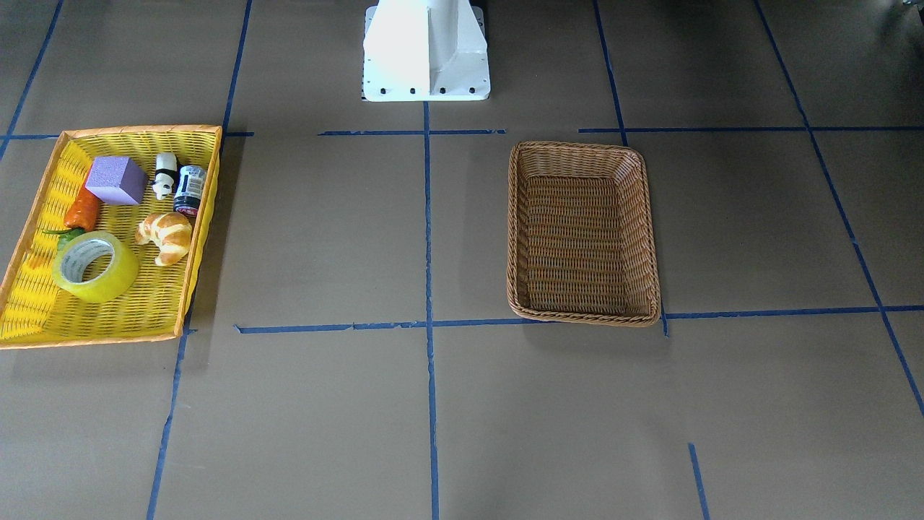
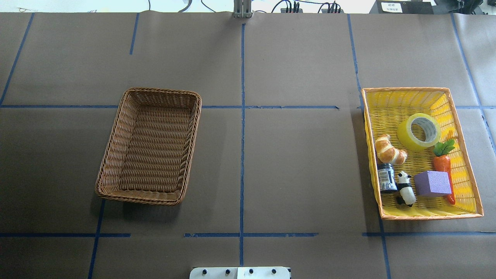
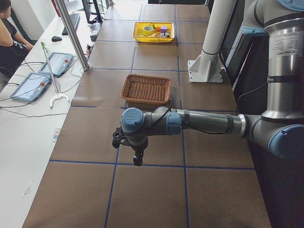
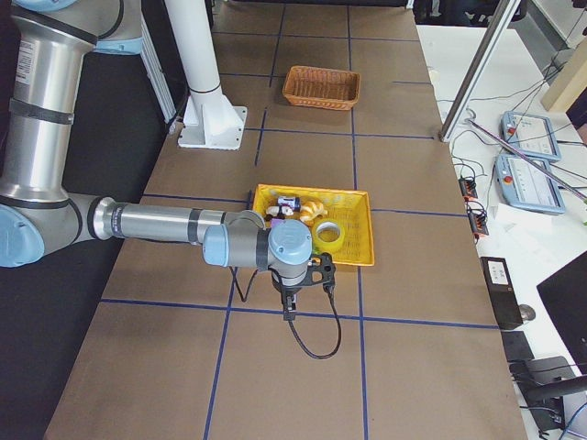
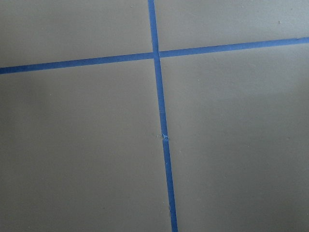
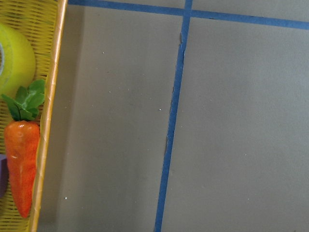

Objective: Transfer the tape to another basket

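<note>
The tape [image 2: 419,131], a yellow-green roll with a white-grey core, lies in the yellow tray [image 2: 407,90] on the table's right side, and also shows in the front view [image 1: 94,266] and at the right wrist view's left edge [image 6: 14,58]. The brown wicker basket [image 2: 139,197] stands empty on the left side [image 1: 585,318]. My left gripper [image 3: 137,160] hangs above bare table short of the basket. My right gripper [image 4: 290,310] hangs just outside the tray's long side nearest the tape. Both show only in the side views, so I cannot tell whether they are open or shut.
The tray also holds a croissant [image 2: 389,150], a carrot [image 2: 443,164], a purple block [image 2: 432,183], a panda figure [image 2: 405,188] and a black jar [image 2: 386,177]. The robot's white pedestal [image 1: 426,50] stands between the baskets. Blue tape lines cross the brown table.
</note>
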You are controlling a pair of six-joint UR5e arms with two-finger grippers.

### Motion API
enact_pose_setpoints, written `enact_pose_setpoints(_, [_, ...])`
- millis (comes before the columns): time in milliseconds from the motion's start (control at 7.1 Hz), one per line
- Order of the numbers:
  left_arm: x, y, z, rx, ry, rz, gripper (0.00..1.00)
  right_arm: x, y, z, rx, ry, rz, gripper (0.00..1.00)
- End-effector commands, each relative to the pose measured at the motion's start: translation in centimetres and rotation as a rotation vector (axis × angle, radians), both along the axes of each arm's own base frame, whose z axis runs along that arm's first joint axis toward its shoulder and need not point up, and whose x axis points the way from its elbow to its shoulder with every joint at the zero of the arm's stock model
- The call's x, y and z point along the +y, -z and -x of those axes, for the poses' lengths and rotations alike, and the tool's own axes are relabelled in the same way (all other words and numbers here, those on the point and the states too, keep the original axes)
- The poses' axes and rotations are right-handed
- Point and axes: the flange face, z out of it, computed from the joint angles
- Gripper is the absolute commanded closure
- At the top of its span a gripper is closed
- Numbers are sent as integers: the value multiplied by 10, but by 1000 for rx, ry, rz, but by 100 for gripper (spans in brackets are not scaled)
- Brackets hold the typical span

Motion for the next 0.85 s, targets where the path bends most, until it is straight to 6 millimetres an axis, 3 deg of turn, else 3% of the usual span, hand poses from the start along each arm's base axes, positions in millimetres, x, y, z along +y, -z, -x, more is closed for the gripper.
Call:
enact_pose_setpoints(0, [0, -4, 0, 2, 1, 7, 0, 11, 8, -1, 11, 2, -14, 0])
enact_pose_setpoints(704, [0, -1, -1, 12, 0, 5, 0, 12, 6, 0, 4, 2, -23, 0])
